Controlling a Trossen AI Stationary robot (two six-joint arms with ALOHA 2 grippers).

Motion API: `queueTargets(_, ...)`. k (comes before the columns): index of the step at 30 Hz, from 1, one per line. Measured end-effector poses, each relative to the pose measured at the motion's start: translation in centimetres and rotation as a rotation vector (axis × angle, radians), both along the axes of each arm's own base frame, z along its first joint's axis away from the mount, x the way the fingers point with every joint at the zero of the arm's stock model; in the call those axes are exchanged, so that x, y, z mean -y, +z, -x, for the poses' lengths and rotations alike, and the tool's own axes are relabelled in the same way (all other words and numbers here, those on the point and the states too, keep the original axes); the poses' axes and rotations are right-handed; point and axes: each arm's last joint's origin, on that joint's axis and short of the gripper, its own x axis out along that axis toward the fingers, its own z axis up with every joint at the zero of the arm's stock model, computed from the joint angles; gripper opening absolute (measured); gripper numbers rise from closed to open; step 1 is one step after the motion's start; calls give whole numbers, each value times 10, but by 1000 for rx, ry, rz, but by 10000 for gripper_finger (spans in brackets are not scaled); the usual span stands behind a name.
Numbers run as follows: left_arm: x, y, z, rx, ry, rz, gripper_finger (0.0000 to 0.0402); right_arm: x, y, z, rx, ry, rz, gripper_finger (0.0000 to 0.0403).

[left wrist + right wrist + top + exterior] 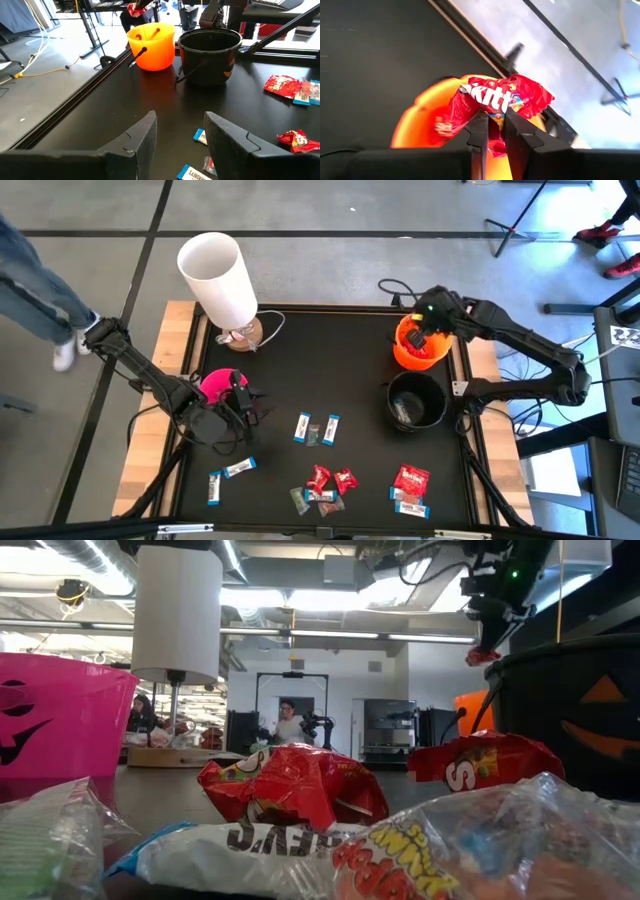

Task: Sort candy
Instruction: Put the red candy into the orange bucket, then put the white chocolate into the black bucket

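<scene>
My right gripper [493, 120] hangs over the orange bowl [420, 348] at the table's far right, shut on a red candy packet [502, 97]. The low view shows that packet [483, 655] below the fingers. My left gripper [180, 122] stands open with nothing in it beside the pink bowl [220, 385] at the left. A black bowl [415, 402] stands just in front of the orange one. Loose candy lies flat on the black mat along the near side: red packets [411, 477], blue-and-white ones [303, 426] and silvery ones [300, 498]. My right gripper pinches a crumpled part of the red packet [493, 114] between its two fingers. The fingers slant downward from above. The packet sticks out past the fingertips, lifted clear above the orange bowl's opening [427, 120].
A lamp with a white shade [218, 278] and a wooden base [243, 335] stands at the far left of the mat. The table's raised black rail [75, 97] runs along its edges. Between the bowls and the candy the mat [330, 350] is bare.
</scene>
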Motion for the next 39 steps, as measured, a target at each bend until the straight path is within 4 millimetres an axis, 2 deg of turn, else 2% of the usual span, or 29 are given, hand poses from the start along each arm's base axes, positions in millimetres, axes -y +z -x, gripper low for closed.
queueTargets(6, 0, 0, 0, 6, 5, 15, 155, 11, -3, 13, -31, -78, -36, 49)
queueTargets(12, 0, 0, 0, 6, 5, 14, 155, 9, -4, 14, -54, -44, -68, 50)
queueTargets(15, 0, 0, 0, 6, 5, 14, 155, 9, -4, 14, -52, -40, -75, 69)
queueTargets(22, 0, 0, 0, 7, 6, 17, 155, 9, -4, 14, -52, -42, -73, 152)
queueTargets(26, 0, 0, 0, 7, 6, 17, 155, 9, -4, 14, -49, -39, -76, 183)
queueTargets(33, -1, 0, 0, 7, 11, 17, 155, 3, -1, 8, 44, 42, -114, 193)
queueTargets(39, -3, 0, -2, 7, 23, 19, 155, -15, 11, -8, 183, 198, -68, 193)
